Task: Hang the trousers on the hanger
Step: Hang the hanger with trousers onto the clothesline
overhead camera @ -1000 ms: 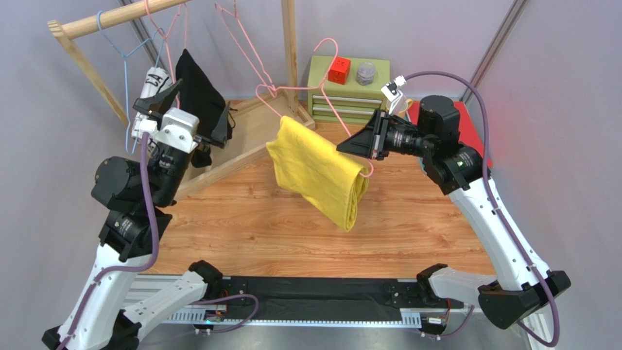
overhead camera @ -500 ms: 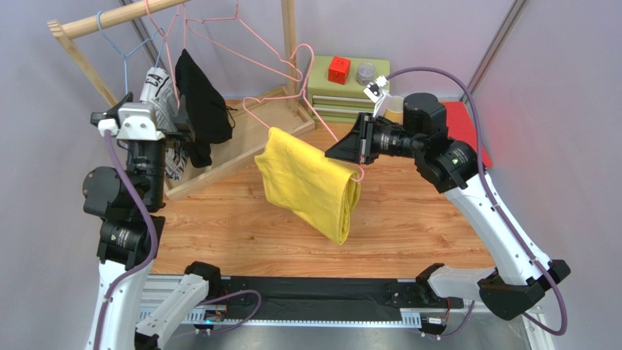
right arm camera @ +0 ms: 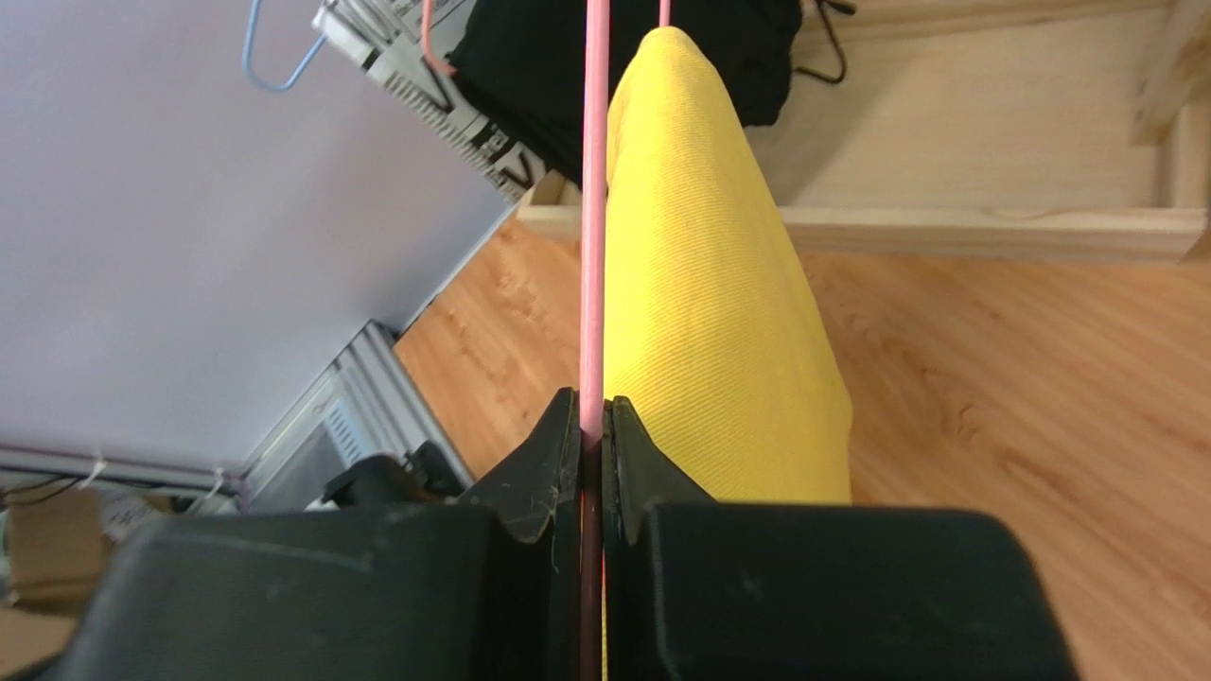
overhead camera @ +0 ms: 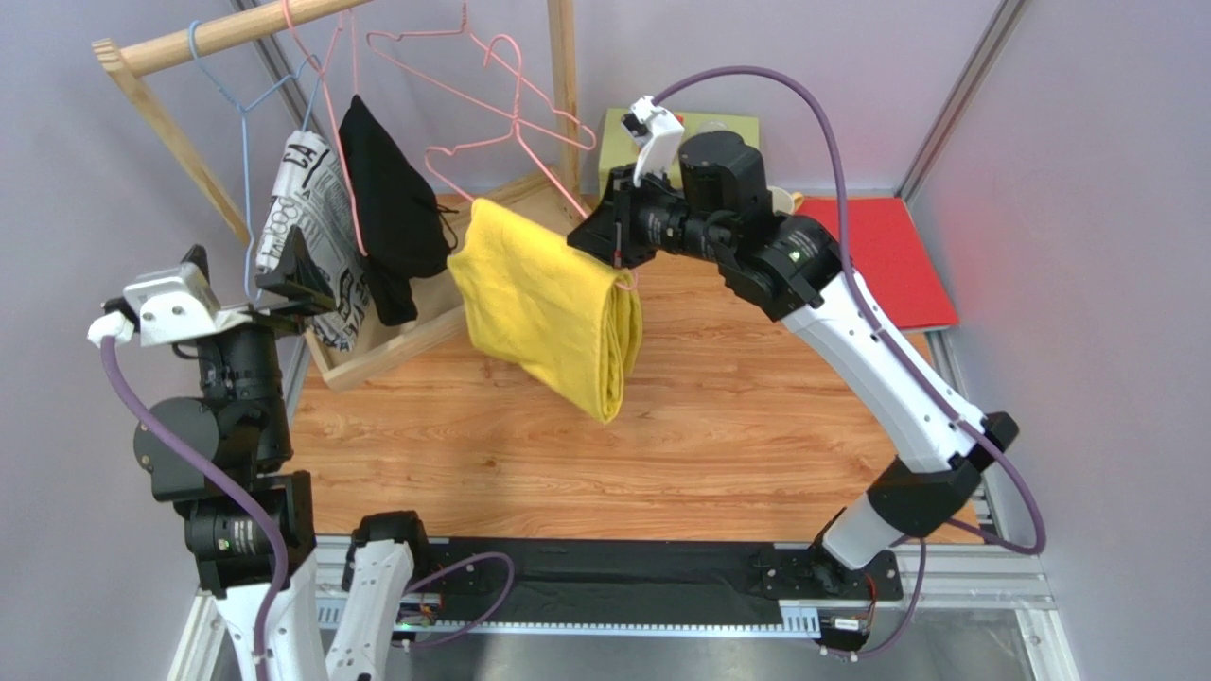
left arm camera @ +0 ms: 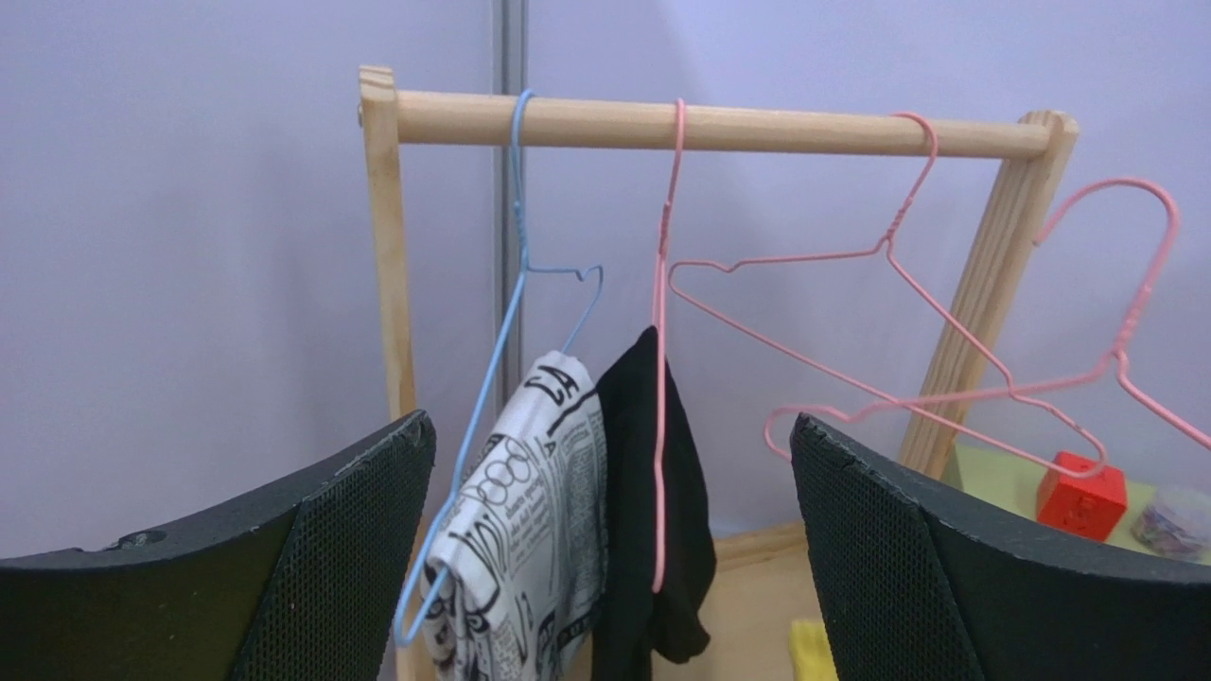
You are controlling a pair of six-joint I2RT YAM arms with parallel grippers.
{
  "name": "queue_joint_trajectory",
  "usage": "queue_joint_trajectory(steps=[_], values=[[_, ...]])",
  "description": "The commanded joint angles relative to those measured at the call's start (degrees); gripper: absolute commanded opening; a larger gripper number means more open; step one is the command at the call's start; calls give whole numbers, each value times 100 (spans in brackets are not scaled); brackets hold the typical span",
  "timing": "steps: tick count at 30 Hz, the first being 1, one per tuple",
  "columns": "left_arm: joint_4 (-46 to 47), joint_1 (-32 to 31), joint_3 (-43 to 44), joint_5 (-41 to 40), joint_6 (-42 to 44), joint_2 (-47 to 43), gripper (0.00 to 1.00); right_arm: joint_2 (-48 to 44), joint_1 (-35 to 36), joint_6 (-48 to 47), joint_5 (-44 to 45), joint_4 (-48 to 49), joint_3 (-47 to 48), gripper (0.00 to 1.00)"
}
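**Left jaws wide, right pinched tight**

At the lower left the white left arm stands folded upright, its black two-finger left gripper [overhead camera: 292,273] lifted, jaws spread wide. The right arm stretches to upper centre, its black right gripper [right arm camera: 591,414] clamped on a thin pink wire hanger [right arm camera: 594,213].

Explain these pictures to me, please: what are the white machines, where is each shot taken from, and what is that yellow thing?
These are two white robot arms bolted at the near edge of a wooden table. The wide picture looks down from above and behind them. The other two come from small cameras on each wrist. Each arm ends in a two-finger end effector. The right end effector is shut on a thin pink wire hanger, and large bright yellow cloth trousers hang folded over that hanger, off the table. The left end effector is wide open and empty, facing a wooden clothes rail. On the rail hang a black garment and a black-and-white patterned garment on a light blue wire hanger.
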Motion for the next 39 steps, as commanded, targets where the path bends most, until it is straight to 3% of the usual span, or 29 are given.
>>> queue_joint_trajectory(steps=[1, 13, 20, 28, 32, 39], values=[[-393, 213, -191, 321, -494, -286, 100, 324, 70, -393, 528, 1451, 1118, 0], [-657, 213, 195, 365, -388, 179, 99, 1520, 132, -446, 387, 2075, 2428, 0], [-587, 213, 195, 409, -441, 241, 100, 1740, 132, -455, 343, 2690, 2350, 0], [-622, 213, 239, 321, -370, 267, 100, 2241, 167, -806, 1204, 3095, 2710, 0], [-613, 213, 266, 304, -300, 311, 100, 2180, 167, -1052, 1617, 3034, 2640, 0], [-586, 205, 196, 426, -361, 364, 100, 1530, 176, -1360, 1494, 3034, 1919, 0]])
